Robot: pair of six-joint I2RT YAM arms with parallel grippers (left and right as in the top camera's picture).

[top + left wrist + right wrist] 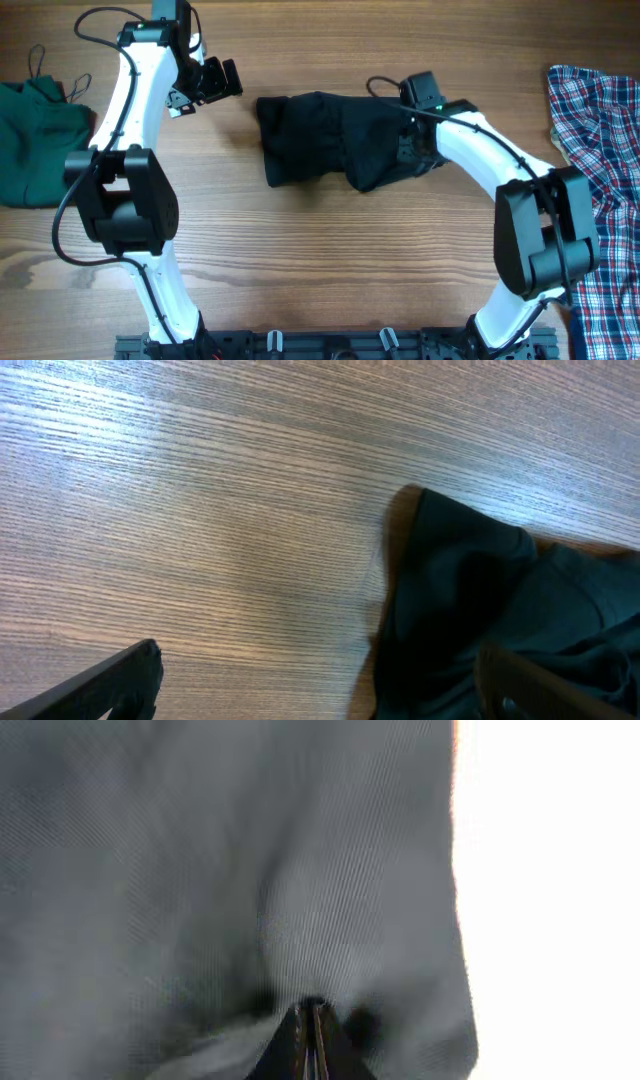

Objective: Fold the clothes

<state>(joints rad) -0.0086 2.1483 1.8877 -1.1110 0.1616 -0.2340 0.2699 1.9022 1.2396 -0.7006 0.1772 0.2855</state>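
Note:
The black shirt [330, 140] lies bunched in the middle of the table, and no logo shows on it. My right gripper [412, 142] sits at its right end; in the right wrist view its fingertips [310, 1012] are pressed together with the dark cloth [250, 870] puckered around them. My left gripper [222, 78] hovers just off the shirt's upper left corner. Its fingers [120, 680] stand wide apart over bare wood in the left wrist view, with the shirt's corner [470, 590] by the right one. The dark green top [35, 140] lies at the far left, the plaid shirt [600, 130] at the far right.
The wooden table [320, 270] runs bare in front of the black shirt. Both arm bases stand on a black rail [340, 345] at the front edge. The plaid shirt hangs down along the right side beside the right arm's elbow [545, 230].

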